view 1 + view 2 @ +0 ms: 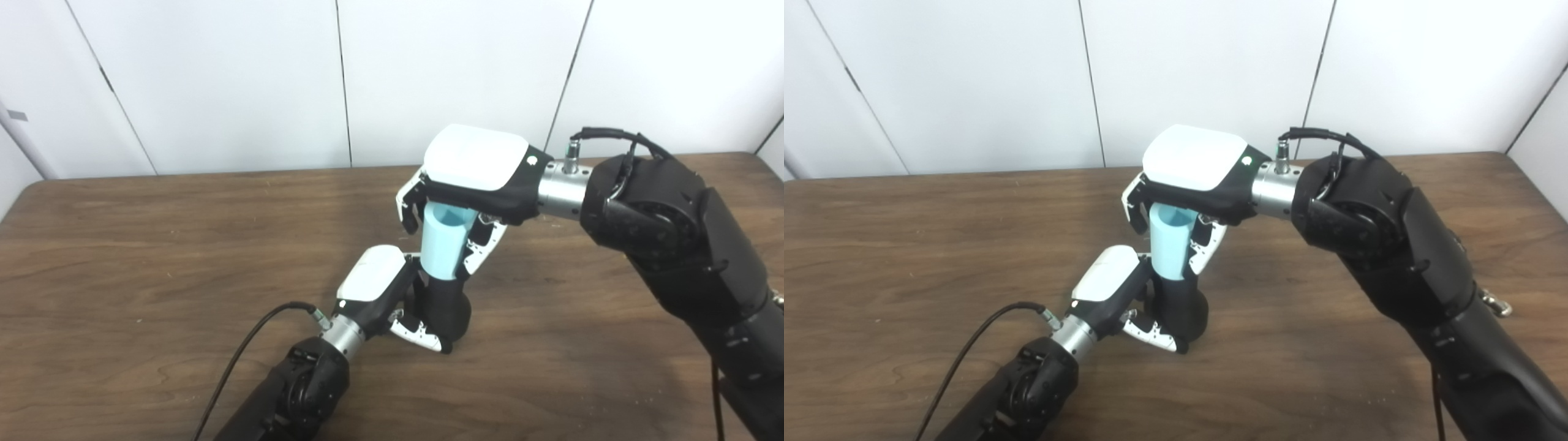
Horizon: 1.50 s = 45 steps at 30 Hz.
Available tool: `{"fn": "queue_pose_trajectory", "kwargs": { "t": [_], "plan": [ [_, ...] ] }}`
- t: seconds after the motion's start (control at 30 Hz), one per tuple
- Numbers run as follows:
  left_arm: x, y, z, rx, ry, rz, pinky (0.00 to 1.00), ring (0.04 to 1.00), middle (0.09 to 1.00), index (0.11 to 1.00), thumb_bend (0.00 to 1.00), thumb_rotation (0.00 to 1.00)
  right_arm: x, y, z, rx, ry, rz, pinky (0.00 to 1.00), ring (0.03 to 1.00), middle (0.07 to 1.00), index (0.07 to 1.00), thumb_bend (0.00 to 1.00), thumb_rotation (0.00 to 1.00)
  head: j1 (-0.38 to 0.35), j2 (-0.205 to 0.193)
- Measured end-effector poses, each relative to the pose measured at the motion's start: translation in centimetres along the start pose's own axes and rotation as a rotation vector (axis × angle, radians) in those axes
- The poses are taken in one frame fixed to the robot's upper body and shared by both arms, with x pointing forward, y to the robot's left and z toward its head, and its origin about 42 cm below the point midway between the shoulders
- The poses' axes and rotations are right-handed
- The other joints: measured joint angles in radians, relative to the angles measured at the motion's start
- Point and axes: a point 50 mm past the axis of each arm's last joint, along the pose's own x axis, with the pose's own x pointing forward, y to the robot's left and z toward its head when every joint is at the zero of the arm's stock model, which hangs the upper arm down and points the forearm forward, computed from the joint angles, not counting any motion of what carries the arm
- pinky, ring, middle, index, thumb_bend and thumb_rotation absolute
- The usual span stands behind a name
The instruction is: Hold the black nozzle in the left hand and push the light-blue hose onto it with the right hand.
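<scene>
While upright, hose (pixel 442 242) on nozzle (pixel 446 306)

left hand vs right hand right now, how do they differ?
The left hand sits low, wrapped round the black nozzle; the right hand is higher, closed round the light-blue hose. Left reaches in from below, right from the side. Both have fingers shut on their part.

Left robot hand (pixel 392 294) and right robot hand (pixel 471 177), both clenched.

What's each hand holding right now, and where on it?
Left hand grips the black nozzle around its lower body. Right hand grips the light-blue hose around its upper end.
</scene>
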Motion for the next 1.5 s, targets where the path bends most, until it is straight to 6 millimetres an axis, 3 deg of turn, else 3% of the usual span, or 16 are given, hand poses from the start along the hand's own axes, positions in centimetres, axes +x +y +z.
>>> {"fn": "queue_pose_trajectory", "kwargs": {
  "t": [0.37, 0.77, 0.97, 1.17, 1.3, 1.5],
  "plan": [
    [0.0, 0.0, 0.0, -0.001, 0.000, 0.000, 0.43, 0.420, 0.460, 0.492, 0.53, 0.00, 0.3, -0.4, 0.2, -0.046, -0.004, 0.041, 0.33, 0.413, 0.551, 0.464, 0.51, 0.00, -0.003, 0.000],
    [0.0, 0.0, 0.0, 0.000, 0.002, 0.000, 0.45, 0.449, 0.477, 0.482, 0.53, 0.00, 0.2, -0.4, 0.4, -0.088, -0.014, 0.030, 0.31, 0.400, 0.541, 0.484, 0.51, 0.00, -0.002, 0.005],
    [0.0, 0.0, 0.0, 0.000, 0.002, 0.000, 0.42, 0.407, 0.452, 0.495, 0.53, 0.00, -0.1, 0.1, 0.3, -0.086, -0.016, 0.001, 0.28, 0.375, 0.508, 0.516, 0.51, 0.00, -0.003, 0.006],
    [0.0, 0.0, 0.0, 0.002, 0.002, 0.000, 0.45, 0.435, 0.466, 0.489, 0.53, 0.00, -0.4, 0.4, 0.4, -0.083, -0.009, -0.013, 0.30, 0.450, 0.533, 0.454, 0.52, 0.00, 0.000, 0.006],
    [0.0, 0.0, 0.0, 0.002, 0.001, -0.002, 0.44, 0.418, 0.461, 0.492, 0.53, 0.00, -0.7, 0.6, 0.5, -0.078, -0.006, -0.025, 0.31, 0.406, 0.551, 0.476, 0.51, 0.00, 0.000, 0.006],
    [0.1, 0.1, 0.1, 0.006, -0.001, -0.016, 0.42, 0.417, 0.456, 0.495, 0.53, 0.00, -1.0, 1.0, 0.4, -0.062, 0.002, -0.043, 0.27, 0.364, 0.494, 0.525, 0.51, 0.00, 0.000, 0.008]
  ]
}}
